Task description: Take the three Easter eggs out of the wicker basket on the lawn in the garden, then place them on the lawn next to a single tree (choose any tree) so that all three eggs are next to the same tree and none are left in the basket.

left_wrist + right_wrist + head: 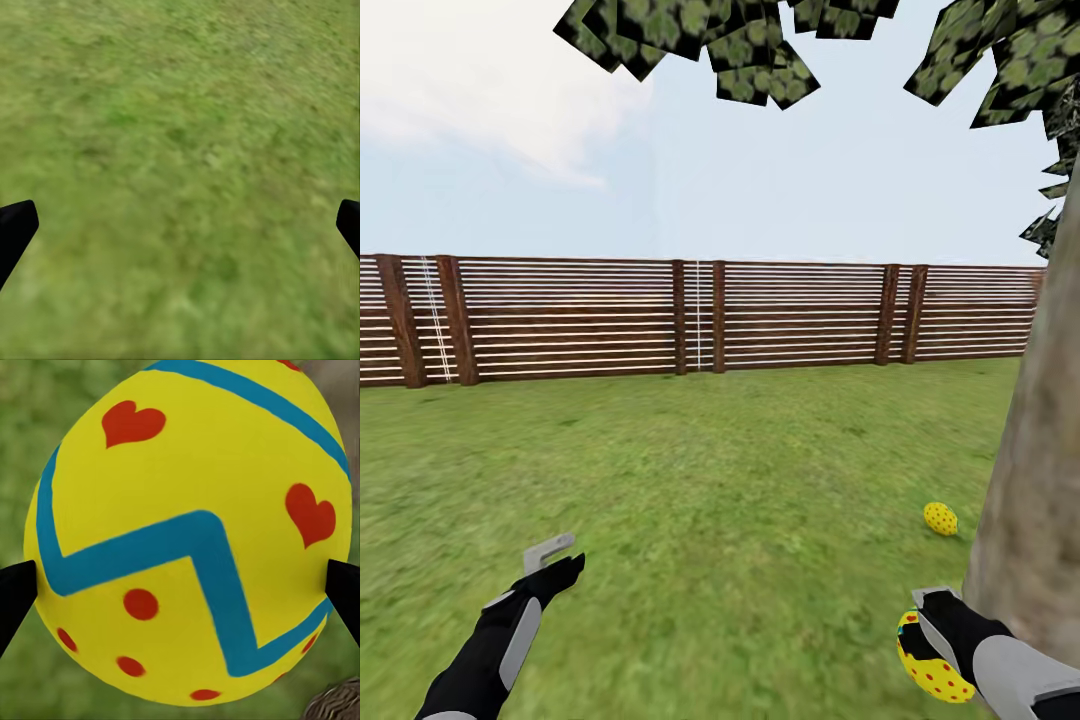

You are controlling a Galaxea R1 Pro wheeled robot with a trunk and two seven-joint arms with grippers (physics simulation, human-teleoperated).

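Clenched on one Easter egg (187, 532), the right tool (932, 640) hangs low at the near right of the scene, just beside the pale mottled trunk of the tree (1035, 500); the right wrist view shows its dark fingertips (15, 600) pressing the egg's two sides, with blurred grass behind and a scrap of bark at the edge. From the head view the held egg (930, 665) looks to be above the lawn (710, 480) rather than resting on it, though how high I cannot tell. Out to the near left, the left tool (555, 562) is released and carries nothing, its jaws spread wide over bare grass in its own wrist view. Farther out, a second egg (940, 518) already lies on the lawn close to the trunk's foot, a little beyond the right tool. The main risk, as I judge it, is letting go from too high: a round, smooth egg could bounce or roll away from the tree, or knock the resting egg out of place. Swinging the arm nearer the trunk might also clip the bark and twist the egg in the grip. Beyond the grass stands a slatted wooden fence (710, 315), with dark leaves (760, 45) overhead.
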